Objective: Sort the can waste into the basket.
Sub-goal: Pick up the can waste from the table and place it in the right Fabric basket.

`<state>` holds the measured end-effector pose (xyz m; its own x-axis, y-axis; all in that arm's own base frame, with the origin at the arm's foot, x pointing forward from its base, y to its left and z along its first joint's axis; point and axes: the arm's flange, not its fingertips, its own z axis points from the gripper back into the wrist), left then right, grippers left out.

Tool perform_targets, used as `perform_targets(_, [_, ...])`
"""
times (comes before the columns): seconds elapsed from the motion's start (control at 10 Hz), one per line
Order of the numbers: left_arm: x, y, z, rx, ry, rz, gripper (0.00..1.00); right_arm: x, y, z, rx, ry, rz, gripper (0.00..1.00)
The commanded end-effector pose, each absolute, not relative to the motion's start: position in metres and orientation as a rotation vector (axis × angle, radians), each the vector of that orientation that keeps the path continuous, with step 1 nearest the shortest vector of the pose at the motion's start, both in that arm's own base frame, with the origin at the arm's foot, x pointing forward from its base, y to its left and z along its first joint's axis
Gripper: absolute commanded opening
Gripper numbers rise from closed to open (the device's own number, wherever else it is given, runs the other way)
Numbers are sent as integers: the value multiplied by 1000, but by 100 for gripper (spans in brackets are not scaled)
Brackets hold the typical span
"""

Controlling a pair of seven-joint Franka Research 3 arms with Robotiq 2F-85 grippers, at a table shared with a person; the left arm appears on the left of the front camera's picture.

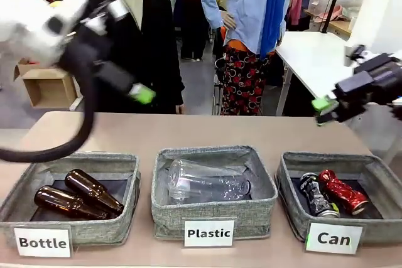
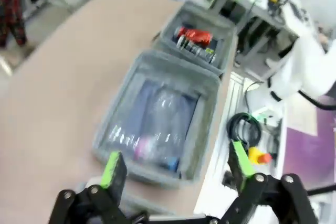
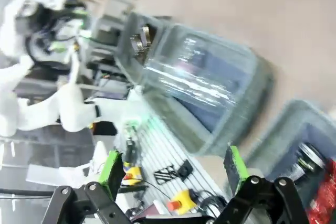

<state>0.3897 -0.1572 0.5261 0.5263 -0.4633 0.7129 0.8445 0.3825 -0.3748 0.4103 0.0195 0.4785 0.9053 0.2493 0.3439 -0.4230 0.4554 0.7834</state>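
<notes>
Both sets of jaws stand wide and hold nothing. The left gripper (image 2: 176, 169) hangs above the far left of the tabletop (image 1: 207, 131), the right gripper (image 1: 328, 110) above its far right edge. Bare tabletop lies beneath them. At the near right, the red can (image 1: 342, 191) and black can (image 1: 313, 194) lie side by side inside the "Can" basket (image 1: 289, 202).

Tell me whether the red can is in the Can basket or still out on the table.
In. The red can lies on its side inside the Can basket, beside the black can.
</notes>
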Motion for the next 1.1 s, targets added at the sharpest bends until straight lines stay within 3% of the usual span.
perform_targets(0.0, [398, -100, 486, -915, -448, -735, 100, 427, 33, 467, 1182, -166, 382, 100])
perform_targets(0.2, [419, -42, 428, -1067, -504, -553, 100, 453, 38, 448, 1284, -178, 244, 100])
perform_targets(0.4, [416, -5, 391, -1141, -718, -401, 100, 466, 30, 420, 1211, -221, 95, 100])
perform_targets(0.5, [408, -19, 415, -1041, -482, -525, 100, 472, 20, 408, 1226, -215, 31, 100])
perform_targets(0.6, [408, -19, 415, -1041, -482, -525, 100, 457, 28, 420, 1236, -191, 170, 100])
perform_targets(1.0, [408, -19, 415, -1041, -482, -525, 100, 457, 28, 420, 1236, -191, 170, 100])
